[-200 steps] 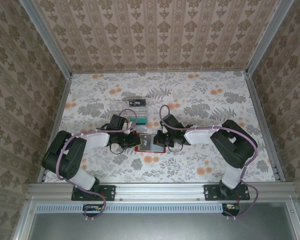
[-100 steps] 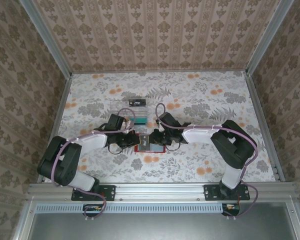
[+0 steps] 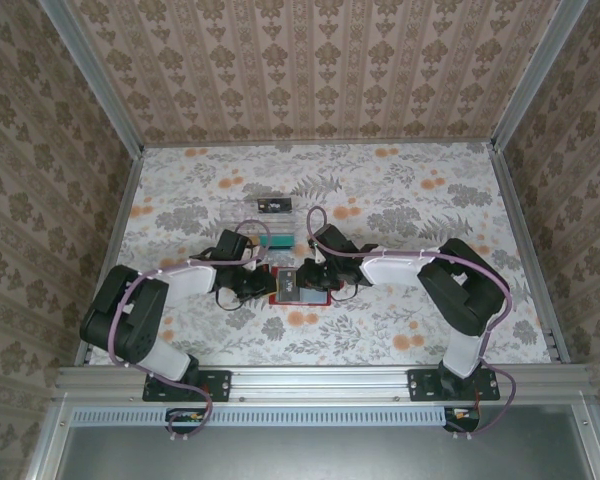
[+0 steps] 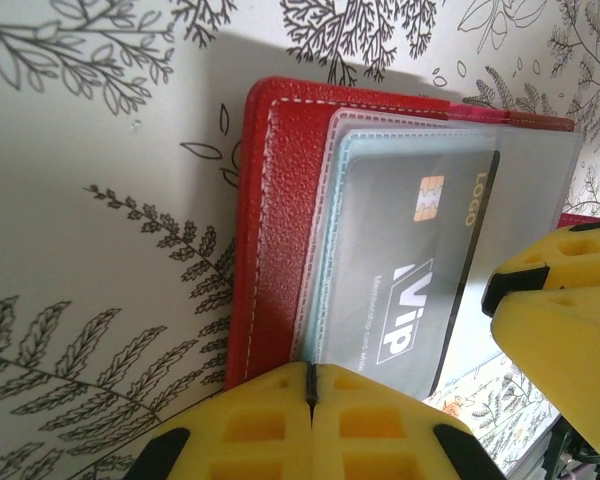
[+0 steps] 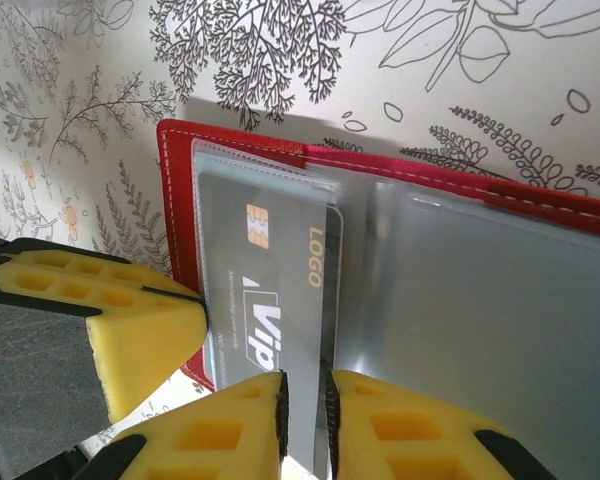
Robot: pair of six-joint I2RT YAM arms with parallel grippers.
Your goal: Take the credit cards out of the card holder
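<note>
The red card holder (image 3: 302,298) lies open on the flowered table between both grippers. Its red edge (image 4: 270,230) and clear sleeves (image 5: 480,300) show close up. A black credit card (image 4: 420,270) with pale "VIP" print and a gold chip sits in the left sleeve (image 5: 265,290). My left gripper (image 4: 310,385) is shut on the holder's left edge at the pale-blue sleeve border (image 3: 265,285). My right gripper (image 5: 305,400) has its jaws a narrow gap apart over the card's right edge (image 3: 318,278). I cannot tell whether its pads touch the card.
A clear plastic tray (image 3: 272,236) with a teal item stands just behind the holder. A small black card (image 3: 273,204) lies farther back. Metal frame rails (image 3: 520,230) and patterned walls bound the table.
The right gripper's jaws have parted slightly and it has moved a little left over the card. The left arm's elbow swung a little. The holder stays in place.
</note>
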